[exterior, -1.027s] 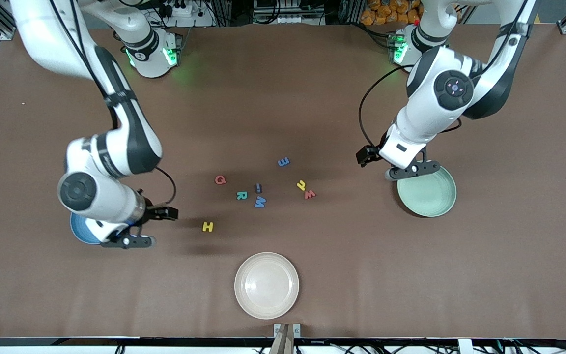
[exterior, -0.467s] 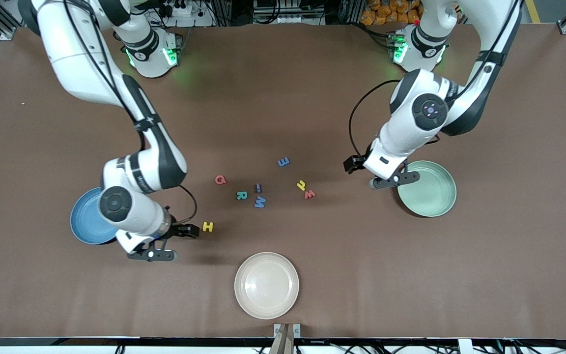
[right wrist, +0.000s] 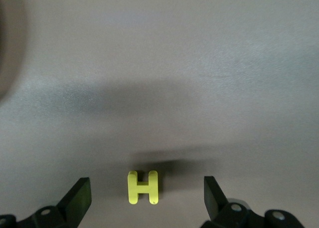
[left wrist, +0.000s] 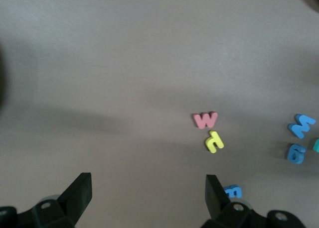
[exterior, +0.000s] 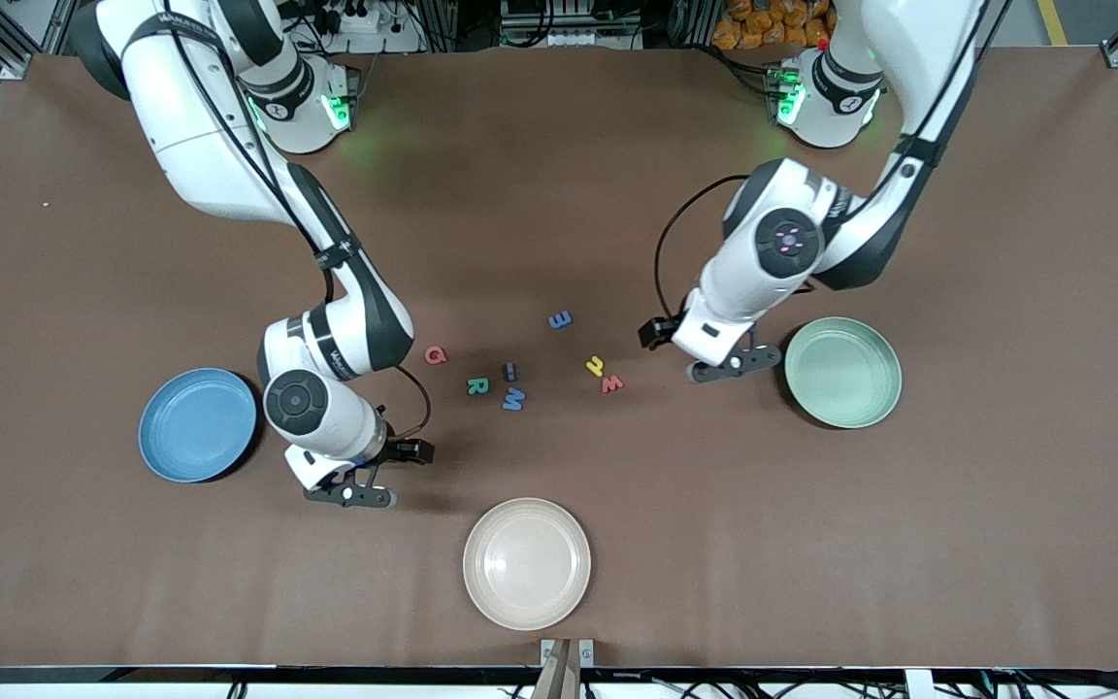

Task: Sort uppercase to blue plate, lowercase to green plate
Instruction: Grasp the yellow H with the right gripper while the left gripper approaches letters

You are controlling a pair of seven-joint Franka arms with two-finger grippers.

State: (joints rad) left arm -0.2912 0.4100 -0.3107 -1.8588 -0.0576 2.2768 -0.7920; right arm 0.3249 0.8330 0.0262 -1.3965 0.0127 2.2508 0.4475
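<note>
The blue plate (exterior: 198, 424) lies empty at the right arm's end of the table. Beside it, the right gripper (right wrist: 147, 200) hovers over the yellow H (right wrist: 143, 187), jaws wide apart and holding nothing; lower straight down so the H stays centred between the fingers. The red m (exterior: 611, 384) and yellow h (exterior: 595, 366) lie mid-table. The left gripper (left wrist: 148, 195), also wide open and unloaded, hangs beside them, near the empty green plate (exterior: 843, 373).

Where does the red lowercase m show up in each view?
Front view: red m on the table, nearer the camera than the yellow hooked letter.
Left wrist view: red m, touching-close to the same yellow letter.
Right wrist view: not in it.
Shared landmark: that yellow hooked letter.
</note>
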